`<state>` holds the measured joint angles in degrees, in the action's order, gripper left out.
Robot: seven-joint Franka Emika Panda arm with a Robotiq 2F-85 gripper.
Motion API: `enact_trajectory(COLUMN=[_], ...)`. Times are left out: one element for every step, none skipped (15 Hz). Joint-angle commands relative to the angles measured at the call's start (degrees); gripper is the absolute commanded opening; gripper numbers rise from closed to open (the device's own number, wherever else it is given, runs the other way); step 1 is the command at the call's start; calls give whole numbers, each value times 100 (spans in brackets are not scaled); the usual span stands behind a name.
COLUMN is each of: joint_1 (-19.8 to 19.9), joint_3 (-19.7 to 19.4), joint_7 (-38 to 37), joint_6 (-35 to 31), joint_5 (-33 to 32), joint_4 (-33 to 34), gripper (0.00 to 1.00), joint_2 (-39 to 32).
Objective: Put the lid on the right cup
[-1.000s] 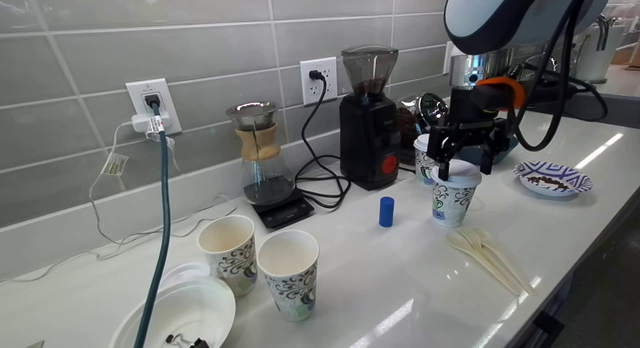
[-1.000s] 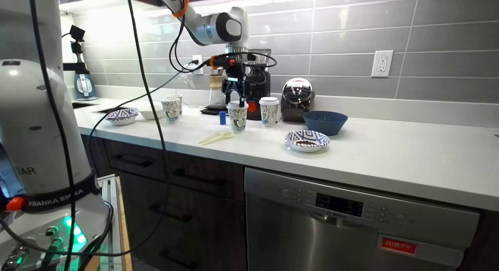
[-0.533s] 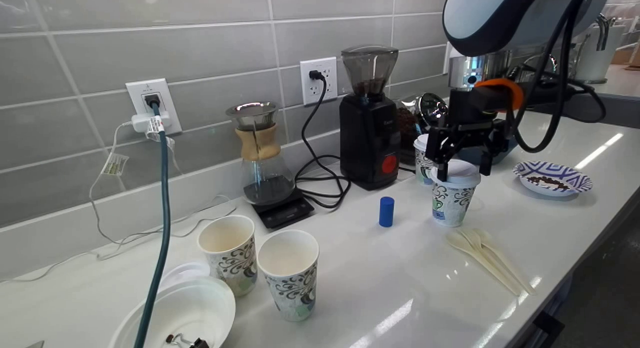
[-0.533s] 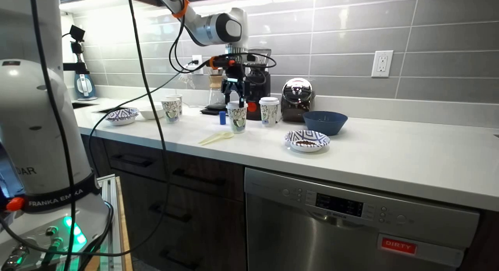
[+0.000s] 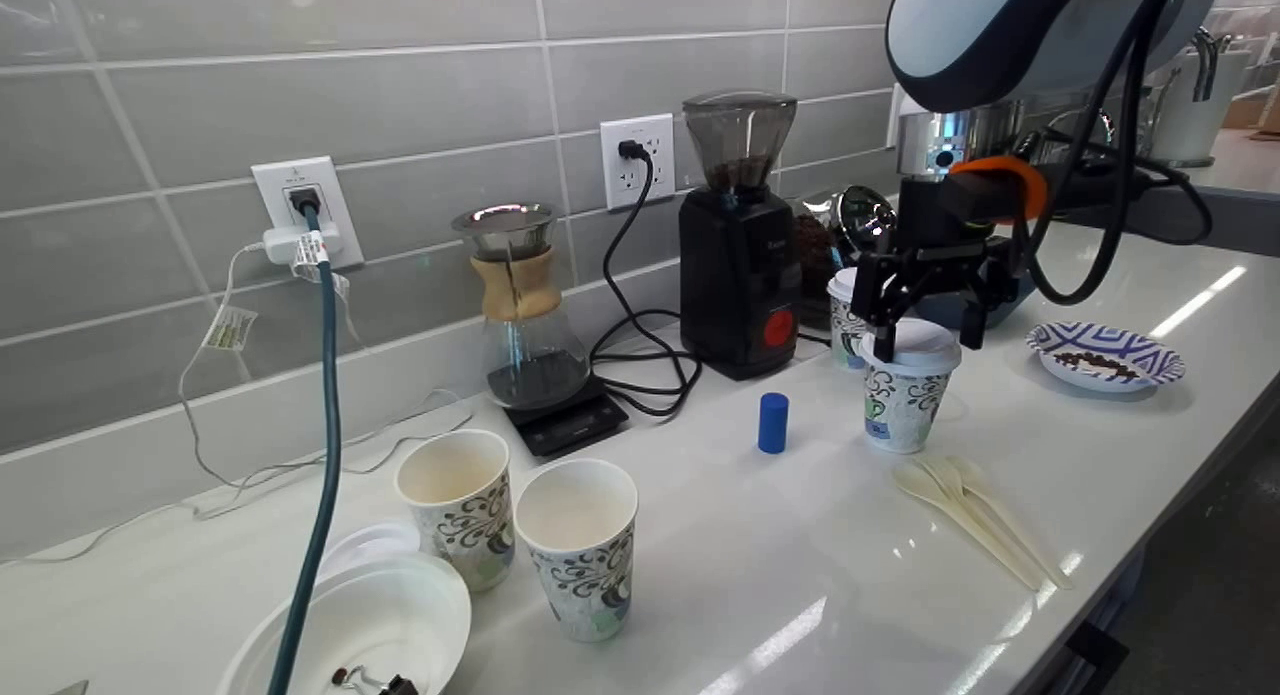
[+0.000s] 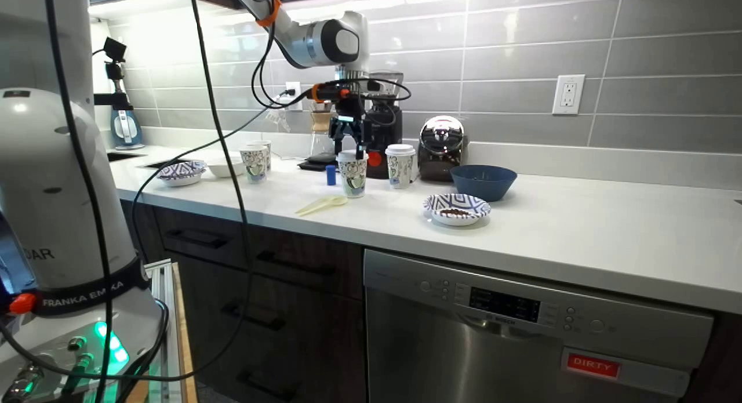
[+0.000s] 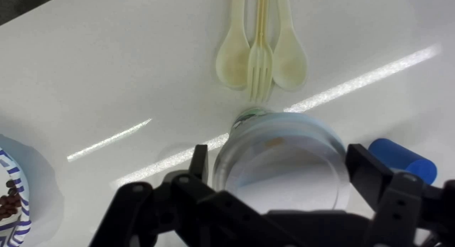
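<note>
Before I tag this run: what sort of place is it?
Looks like a kitchen's coffee corner; home or office, I can't tell. Signs: silver metal dishwasher, upright black coffee grinder, glass pour-over carafe with a tan wooden collar.

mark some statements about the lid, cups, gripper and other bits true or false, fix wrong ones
The lid rests on the cup beneath the gripper. True.
The gripper is shut. False: its jaws stand open, either side of the lid.
The blue cylinder lies on its side. False: the blue cylinder stands upright.
A fork lies between two spoons. True.
The red sign reads CLEAN. False: the red sign reads DIRTY.
Two lidless cups stand near the white bowl. True.
</note>
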<state>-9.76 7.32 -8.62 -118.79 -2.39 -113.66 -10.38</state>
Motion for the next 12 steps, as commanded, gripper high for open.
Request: enact_trajectory(joint_1=[-1,-3,-3,0,1,1,6,10,12,17,19,20], joint_3=[1,1,2,5,5,3,3,0,-3,-2,-1,4], joint_7=[11,8,9,20,16,13,16,17,11,22,24,32], joint_6=[27,16,29,19,-1,-4,-22,-19,-58,-81,-91,-117], joint_5=[-65,-72,-69,-53,-49,-54,-41,-33,-41,-18,-3,18], joint_4=[21,19,20,17,14,15,20,39,47,56,61,66], gripper=[98,97,97,97,98,98,97,97,97,96,97,97], joint_2=[32,48,57,72,81,85,84,65,48,30,21,11])
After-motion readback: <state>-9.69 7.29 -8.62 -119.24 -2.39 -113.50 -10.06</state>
